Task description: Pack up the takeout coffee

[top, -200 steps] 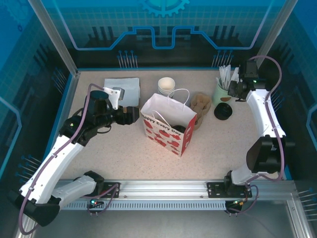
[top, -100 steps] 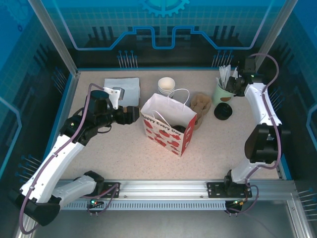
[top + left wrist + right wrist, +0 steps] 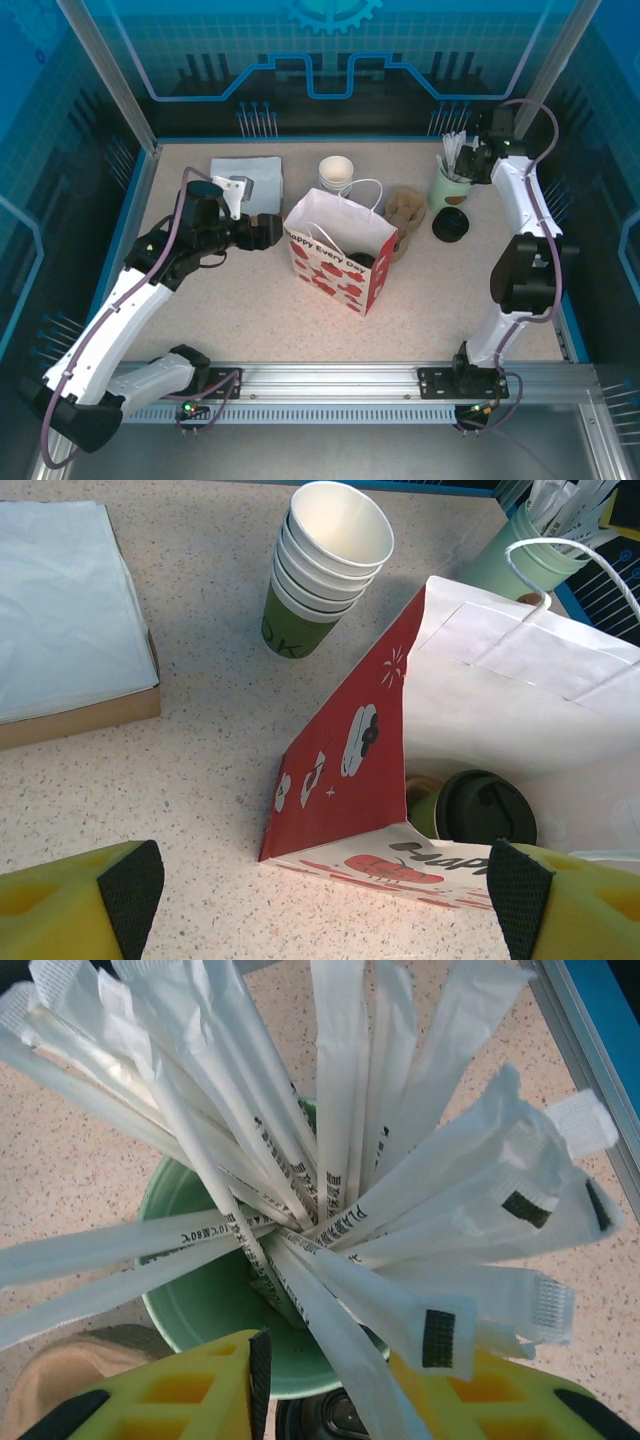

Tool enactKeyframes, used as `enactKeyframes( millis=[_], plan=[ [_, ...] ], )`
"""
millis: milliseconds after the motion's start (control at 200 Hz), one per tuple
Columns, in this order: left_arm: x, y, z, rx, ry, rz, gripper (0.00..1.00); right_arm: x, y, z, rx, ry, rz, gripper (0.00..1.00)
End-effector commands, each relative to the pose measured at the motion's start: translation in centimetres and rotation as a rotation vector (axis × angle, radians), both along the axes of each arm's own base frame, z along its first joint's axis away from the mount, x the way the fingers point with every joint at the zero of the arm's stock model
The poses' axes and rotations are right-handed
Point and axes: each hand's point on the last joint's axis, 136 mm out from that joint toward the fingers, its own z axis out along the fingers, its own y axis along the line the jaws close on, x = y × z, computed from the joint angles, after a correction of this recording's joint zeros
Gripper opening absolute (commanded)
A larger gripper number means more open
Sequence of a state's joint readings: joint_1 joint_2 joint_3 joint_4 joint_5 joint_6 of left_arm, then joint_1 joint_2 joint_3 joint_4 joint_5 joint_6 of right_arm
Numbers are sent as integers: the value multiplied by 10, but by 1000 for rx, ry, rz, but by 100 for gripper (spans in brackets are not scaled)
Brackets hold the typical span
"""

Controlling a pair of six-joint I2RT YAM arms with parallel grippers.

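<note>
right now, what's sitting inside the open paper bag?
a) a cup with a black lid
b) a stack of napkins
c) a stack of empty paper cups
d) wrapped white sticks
a: the left wrist view looks down into the paper bag, and a cup with a black lid sits at the bottom of it, lid up.

White arm links (image 3: 120, 310), black joints (image 3: 527, 275), purple cables (image 3: 545, 130), yellow tool fingers (image 3: 60, 910), black pads (image 3: 130, 890)
</note>
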State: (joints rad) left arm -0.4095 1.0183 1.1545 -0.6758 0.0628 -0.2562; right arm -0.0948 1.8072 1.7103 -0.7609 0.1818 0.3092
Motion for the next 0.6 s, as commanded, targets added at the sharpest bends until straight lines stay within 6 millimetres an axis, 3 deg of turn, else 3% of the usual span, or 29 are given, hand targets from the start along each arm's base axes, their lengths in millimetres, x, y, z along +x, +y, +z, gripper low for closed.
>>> enactKeyframes(
  millis=[0,295,495,595],
  plan=[
    [4,4,-4,14,3,17,88,14,-10,6,-11,-36,-3,39],
    [6,3,-5,15,10,15,88,20,-12,0,-19,-32,2,23],
    [6,3,-3,15,5,15,88,22,-13,5,-35,-53,10,9],
    [6,3,-4,14,10,16,88,19,-9,8,-27,-60,22,7]
  ],
)
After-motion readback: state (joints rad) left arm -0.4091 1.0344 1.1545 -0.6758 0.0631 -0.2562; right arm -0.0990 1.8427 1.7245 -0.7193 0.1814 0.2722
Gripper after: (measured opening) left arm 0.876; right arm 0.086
